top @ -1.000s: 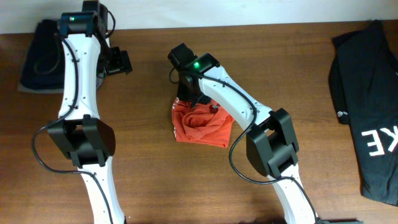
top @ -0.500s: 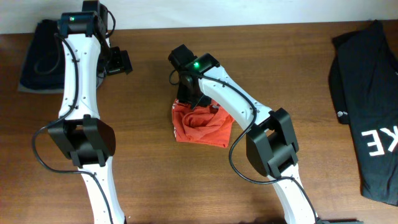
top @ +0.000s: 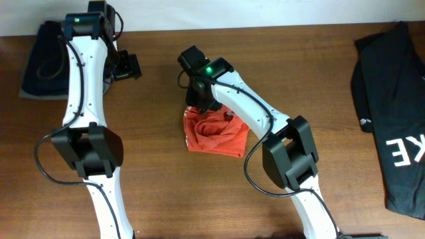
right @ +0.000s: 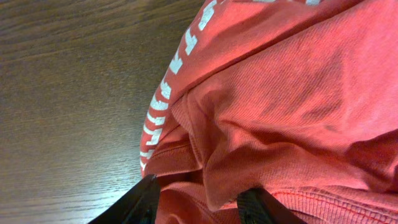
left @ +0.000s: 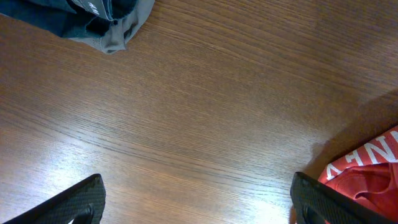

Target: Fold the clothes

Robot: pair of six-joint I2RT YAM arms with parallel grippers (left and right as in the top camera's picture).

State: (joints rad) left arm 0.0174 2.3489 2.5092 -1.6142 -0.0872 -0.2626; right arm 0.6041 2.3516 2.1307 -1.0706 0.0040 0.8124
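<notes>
We see the red-orange T-shirt (top: 216, 133) lying in a rumpled, roughly square bundle at the middle of the wooden table (top: 159, 179). The right gripper (right: 199, 190) is down at the bundle's far-left corner. From its wrist camera we watch both dark fingers (right: 134, 205) pinching a thick ridge of red cloth between them, so that's a grasp on the T-shirt. The white lettering (right: 163, 106) runs along a folded edge just ahead of that pinch. Over on the other side, the left gripper (top: 127, 66) hangs above bare wood, well apart from the T-shirt, its jaws spread wide with nothing in them. Folded navy garments (top: 36, 56) sit at the table's far-left corner, and a black T-shirt (top: 392, 106) lies spread at the right edge.
</notes>
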